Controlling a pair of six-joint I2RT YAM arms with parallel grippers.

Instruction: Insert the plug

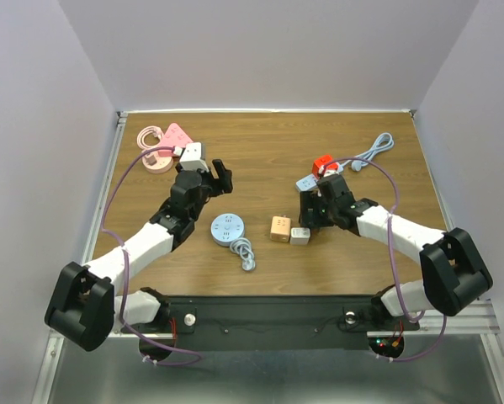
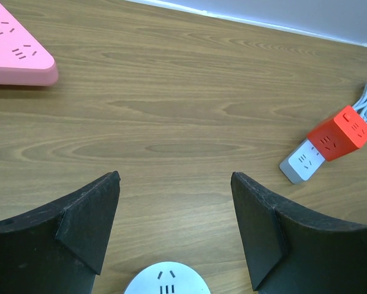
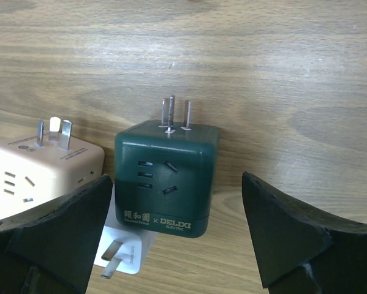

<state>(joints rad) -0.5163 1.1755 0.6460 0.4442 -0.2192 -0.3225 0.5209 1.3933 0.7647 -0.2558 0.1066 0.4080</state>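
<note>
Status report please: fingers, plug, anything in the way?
Left fingers open, empty. Right fingers open, either side of green cube plug, prongs up, not gripped. Beige cube and white plug close beside it.

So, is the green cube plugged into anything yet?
Not plugged in. The green cube shows all its metal prongs bare against the table, in no socket.

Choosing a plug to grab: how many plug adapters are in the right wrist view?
3: dark green cube centred; beige cube at its left; white one lying below the green. Others may be hidden.
</note>
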